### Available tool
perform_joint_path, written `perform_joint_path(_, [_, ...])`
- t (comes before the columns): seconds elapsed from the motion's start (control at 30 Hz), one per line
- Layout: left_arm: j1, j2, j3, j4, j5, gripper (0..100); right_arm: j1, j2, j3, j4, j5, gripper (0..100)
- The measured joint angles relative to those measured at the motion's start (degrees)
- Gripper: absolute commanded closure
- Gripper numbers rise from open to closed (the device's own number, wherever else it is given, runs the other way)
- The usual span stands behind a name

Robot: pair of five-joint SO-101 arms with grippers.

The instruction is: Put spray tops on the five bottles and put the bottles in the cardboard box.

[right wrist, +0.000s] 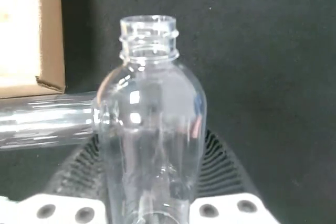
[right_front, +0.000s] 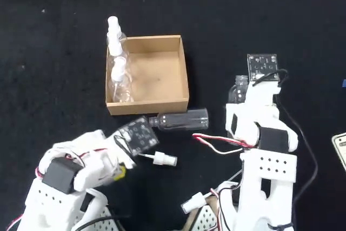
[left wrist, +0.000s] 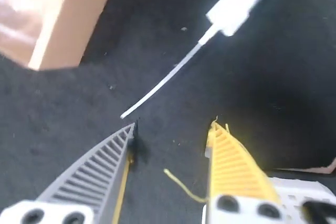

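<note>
The cardboard box [right_front: 157, 74] sits mid-table, with capped clear bottles [right_front: 119, 71] along its left wall. One uncapped bottle [right_front: 181, 120] lies on its side just in front of the box. A white spray top [right_front: 162, 159] with its thin tube lies on the cloth; in the left wrist view this spray top [left wrist: 236, 3] is a little beyond my open left gripper [left wrist: 170, 127]. My right gripper [right wrist: 152, 148] is shut on an upright uncapped bottle [right wrist: 149, 114], held right of the box [right_front: 238, 87].
Another white spray top [right_front: 193, 204] lies near the front edge between the arm bases. Red and white cables [right_front: 216, 143] trail off the right arm. The box corner [left wrist: 52, 24] is close to the left gripper. Black cloth covers the table.
</note>
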Motion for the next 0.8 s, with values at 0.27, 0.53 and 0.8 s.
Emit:
perform_joint_path(0.27, [7.6,0.2,4.7,-3.4,0.0,80,-0.6,0.0,0.0,-0.1,0.0,98.8])
perform_joint_path(0.53, [11.3,0.2,5.5,-4.7,0.0,80,-0.6,0.0,0.0,-0.1,0.0,98.8])
perform_joint_path(0.8, [12.2,0.2,6.1,-4.7,0.0,80,-0.6,0.0,0.0,-0.1,0.0,98.8])
